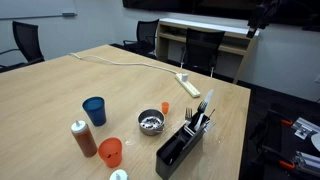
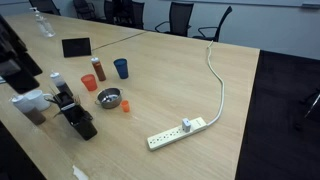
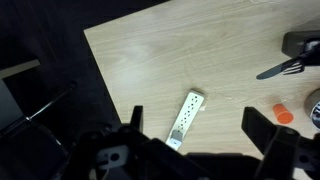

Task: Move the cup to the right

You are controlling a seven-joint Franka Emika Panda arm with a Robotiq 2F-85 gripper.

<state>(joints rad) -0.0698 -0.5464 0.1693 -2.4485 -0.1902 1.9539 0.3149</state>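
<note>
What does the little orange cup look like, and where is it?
The orange cup is small, plain, plastic-looking and slightly narrower at the bottom. It stands upright, open end up, on the wooden table, close beside the metal bowl, on the power strip's side. Whether it touches the bowl is unclear. Nothing holds it.

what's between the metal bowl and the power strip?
Only a small orange object. It sits between the metal bowl and the power strip, apart from the strip. This shows in both exterior views.
</note>
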